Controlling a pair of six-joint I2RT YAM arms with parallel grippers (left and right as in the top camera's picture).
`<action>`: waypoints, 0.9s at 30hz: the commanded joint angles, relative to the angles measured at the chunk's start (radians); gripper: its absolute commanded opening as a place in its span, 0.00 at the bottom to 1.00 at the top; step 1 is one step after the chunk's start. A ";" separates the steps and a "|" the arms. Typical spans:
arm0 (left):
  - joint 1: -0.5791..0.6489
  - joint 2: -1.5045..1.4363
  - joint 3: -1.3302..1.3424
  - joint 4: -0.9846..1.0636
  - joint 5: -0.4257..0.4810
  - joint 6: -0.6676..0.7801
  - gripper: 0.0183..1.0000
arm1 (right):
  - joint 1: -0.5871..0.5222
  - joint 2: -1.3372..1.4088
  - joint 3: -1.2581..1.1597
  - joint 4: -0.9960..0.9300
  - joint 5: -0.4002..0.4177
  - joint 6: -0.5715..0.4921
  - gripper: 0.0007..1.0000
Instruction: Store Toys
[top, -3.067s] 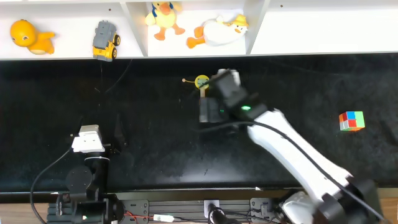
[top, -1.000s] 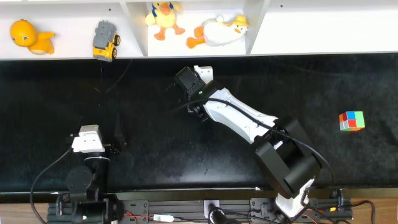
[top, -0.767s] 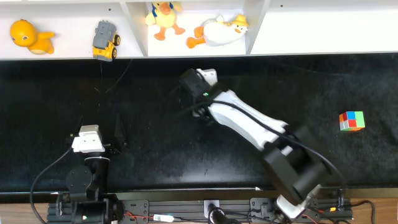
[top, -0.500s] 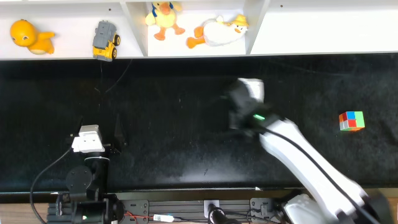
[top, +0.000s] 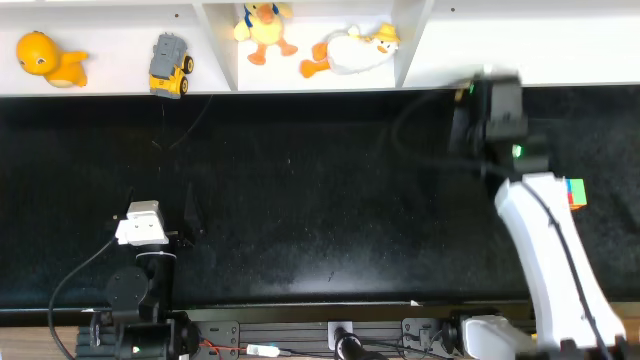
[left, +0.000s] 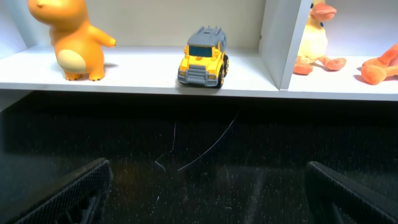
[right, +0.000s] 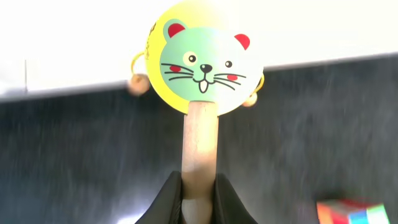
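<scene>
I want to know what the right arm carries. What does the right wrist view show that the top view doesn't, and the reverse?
Right wrist view: the right gripper shut on the wooden handle of a cat-face rattle. Top view: an orange figure, toy truck, yellow duck and white duck on the shelf. Both: the cube, the black table and the shelf's white edge.
</scene>
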 joint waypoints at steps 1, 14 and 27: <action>-0.006 -0.010 -0.003 -0.002 -0.001 -0.011 1.00 | -0.028 0.153 0.167 0.043 -0.095 -0.068 0.04; -0.006 -0.010 -0.003 -0.002 -0.001 -0.011 1.00 | -0.027 0.463 0.390 0.078 -0.222 -0.063 0.05; -0.006 -0.010 -0.003 -0.002 -0.001 -0.011 1.00 | -0.027 0.506 0.390 0.072 -0.259 -0.032 0.44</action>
